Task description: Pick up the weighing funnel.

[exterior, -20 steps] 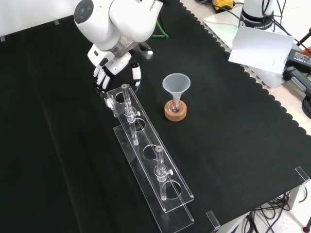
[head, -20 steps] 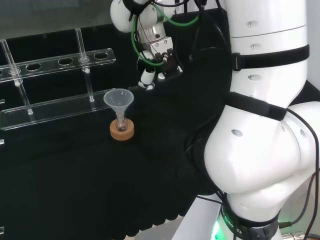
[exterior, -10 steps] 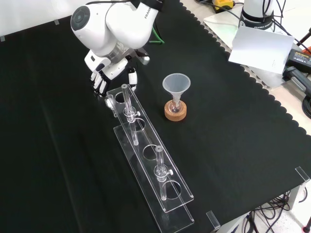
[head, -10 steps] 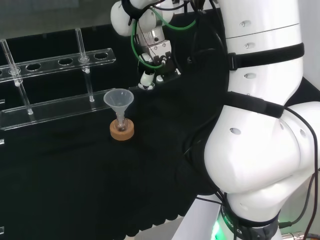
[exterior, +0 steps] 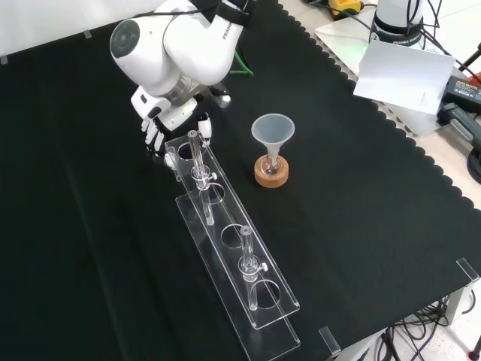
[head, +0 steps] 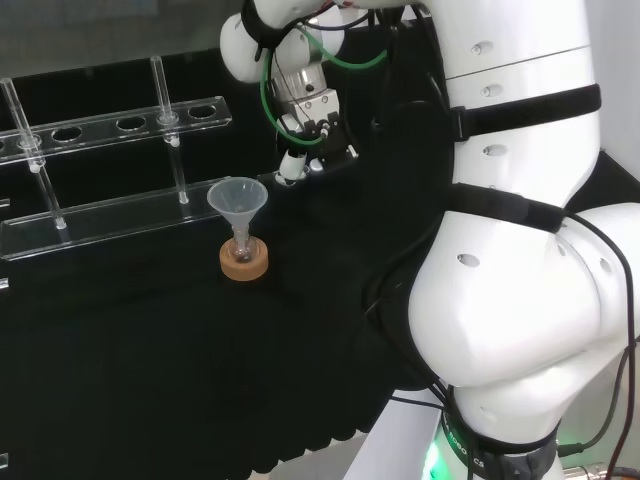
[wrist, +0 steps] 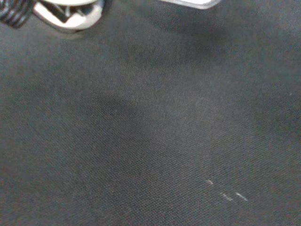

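Note:
The hand hangs from the white arm just above the black cloth, at the far end of the clear rack in the front view. Its fingers point down, nearly straight and spread, with the thumb apart from them and nothing between. In the head view the hand is behind and to the right of the big funnel, with a fingertip low near the cloth. A blurred white part of the hand shows over bare black cloth in the wrist view.
The big funnel stands mouth up in a small flask on a cork ring, right of the rack in the front view. The rack holds upright clear tubes. Papers and cables lie beyond the cloth's wavy edge.
The hand has moved a little left in the head view and down toward the rack's far end in the front view. The funnel and rack stayed put.

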`<action>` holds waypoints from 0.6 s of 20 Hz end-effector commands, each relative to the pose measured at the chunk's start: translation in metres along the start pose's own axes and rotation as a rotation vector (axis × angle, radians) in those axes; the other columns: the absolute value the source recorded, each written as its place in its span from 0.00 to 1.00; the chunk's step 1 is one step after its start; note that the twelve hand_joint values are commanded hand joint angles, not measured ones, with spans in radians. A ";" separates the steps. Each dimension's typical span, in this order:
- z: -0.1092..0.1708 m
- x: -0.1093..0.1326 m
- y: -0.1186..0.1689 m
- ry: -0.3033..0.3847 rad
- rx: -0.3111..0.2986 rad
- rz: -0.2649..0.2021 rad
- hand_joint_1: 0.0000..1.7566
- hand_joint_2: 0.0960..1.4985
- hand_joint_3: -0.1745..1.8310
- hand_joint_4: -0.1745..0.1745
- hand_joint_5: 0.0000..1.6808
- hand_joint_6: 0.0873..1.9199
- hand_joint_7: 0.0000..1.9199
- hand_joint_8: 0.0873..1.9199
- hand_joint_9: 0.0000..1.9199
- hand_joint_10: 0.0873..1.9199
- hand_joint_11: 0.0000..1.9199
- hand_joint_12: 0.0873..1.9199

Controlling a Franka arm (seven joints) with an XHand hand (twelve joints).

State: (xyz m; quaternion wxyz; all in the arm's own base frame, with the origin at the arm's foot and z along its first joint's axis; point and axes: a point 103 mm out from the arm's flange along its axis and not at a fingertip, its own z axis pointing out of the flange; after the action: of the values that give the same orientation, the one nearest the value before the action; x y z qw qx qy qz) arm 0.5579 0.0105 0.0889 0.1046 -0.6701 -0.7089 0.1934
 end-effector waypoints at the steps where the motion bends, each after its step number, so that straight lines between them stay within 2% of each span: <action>1: 0.006 0.001 0.011 -0.009 -0.015 0.013 0.51 0.35 0.37 0.43 0.41 0.06 0.22 0.32 0.35 0.26 0.25 0.64; 4: 0.004 0.004 0.012 -0.024 -0.011 0.020 0.52 0.35 0.38 0.44 0.41 0.09 0.22 0.32 0.35 0.25 0.26 0.63; 6: 0.004 0.003 0.013 -0.015 -0.019 0.021 0.52 0.35 0.39 0.44 0.38 0.16 0.22 0.32 0.36 0.24 0.26 0.63; 9: 0.003 -0.006 0.013 0.000 -0.029 0.022 0.52 0.34 0.39 0.43 0.35 0.22 0.22 0.32 0.36 0.24 0.27 0.63; 12: 0.004 -0.016 0.013 0.004 -0.038 0.022 0.52 0.34 0.39 0.43 0.35 0.23 0.22 0.32 0.36 0.24 0.27 0.63</action>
State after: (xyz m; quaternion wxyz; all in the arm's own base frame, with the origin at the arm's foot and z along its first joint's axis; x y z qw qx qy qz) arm 0.5690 0.0059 0.0810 0.0917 -0.6785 -0.7043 0.1876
